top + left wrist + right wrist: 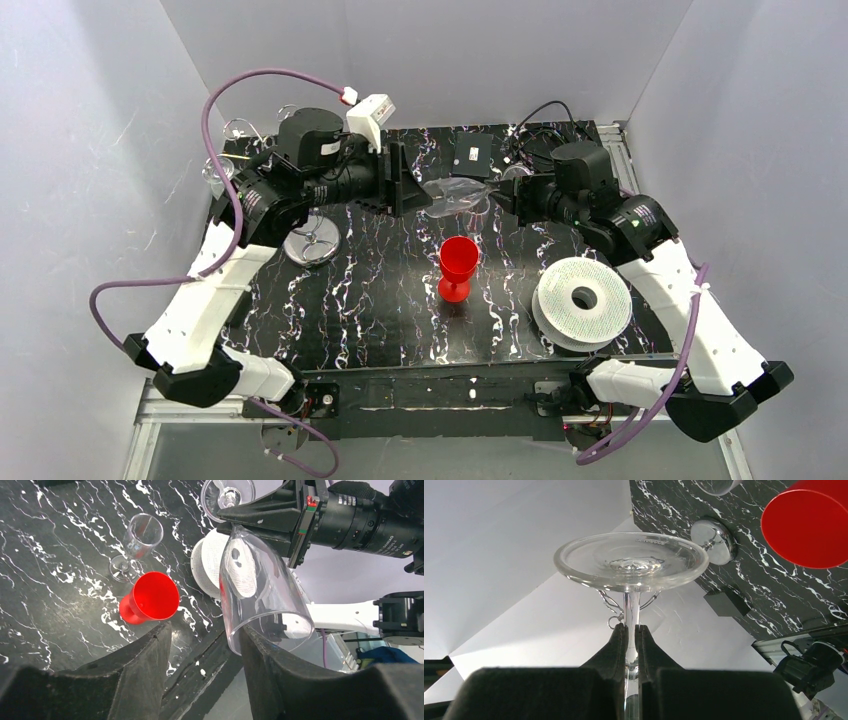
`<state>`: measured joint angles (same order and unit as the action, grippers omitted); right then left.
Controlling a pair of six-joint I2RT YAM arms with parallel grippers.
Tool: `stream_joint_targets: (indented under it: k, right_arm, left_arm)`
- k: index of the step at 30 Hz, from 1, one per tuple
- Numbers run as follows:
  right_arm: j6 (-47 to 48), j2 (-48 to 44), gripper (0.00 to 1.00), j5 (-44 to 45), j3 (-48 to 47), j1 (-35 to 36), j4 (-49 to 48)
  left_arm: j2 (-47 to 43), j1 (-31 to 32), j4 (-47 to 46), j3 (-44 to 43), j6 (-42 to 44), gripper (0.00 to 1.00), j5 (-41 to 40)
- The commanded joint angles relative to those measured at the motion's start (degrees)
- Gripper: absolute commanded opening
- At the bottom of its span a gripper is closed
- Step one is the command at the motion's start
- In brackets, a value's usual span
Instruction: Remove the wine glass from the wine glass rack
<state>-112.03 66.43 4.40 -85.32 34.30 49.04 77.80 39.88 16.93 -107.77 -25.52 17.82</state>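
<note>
Black marbled counter (pixel 380 320) bearing a white ridged spool (pixel 583 300) at right and the wine glass rack (pixel 312 243) at left. Wine glass (pixel 455 195) held horizontal in mid-air, well apart from the rack, near a red cup (pixel 458 265). Right gripper (pixel 631 630): jaws pinching the stem. Left gripper (pixel 205 630): jaws spread at the bowl's rim.

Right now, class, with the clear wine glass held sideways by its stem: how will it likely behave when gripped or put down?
The wine glass looks thin-walled and rigid, so probably fragile if squeezed. Its smooth stem, pinched in the right end effector, may slip or twist. Laid on its side, the round shape would likely roll.
</note>
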Motion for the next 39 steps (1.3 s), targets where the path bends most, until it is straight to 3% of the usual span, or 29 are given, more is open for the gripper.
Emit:
stream_joint_targets:
  k: [1, 21, 29, 39]
  right_arm:
    - [-3.33, -2.0, 0.01, -0.17, -0.02, -0.03, -3.68]
    - [-11.99, -5.71, 0.01, -3.47, 5.51, -0.02, -8.07]
    - [-12.67, -7.68, 0.01, -3.02, 6.76, -0.03, -8.22]
    - [-12.19, -9.27, 0.01, -2.39, 7.86, -0.03, -8.55]
  left_arm:
    - [0.98, 1.53, -2.37, -3.38, 2.32, 0.49, -3.39]
    - [10.07, 6.51, -2.6, -13.28, 5.75, 0.32, -6.73]
    - [11.5, 8.4, -1.9, -14.52, 6.86, 0.07, -8.28]
    - [12.35, 10.66, -0.57, -16.15, 8.25, 0.0, -10.94]
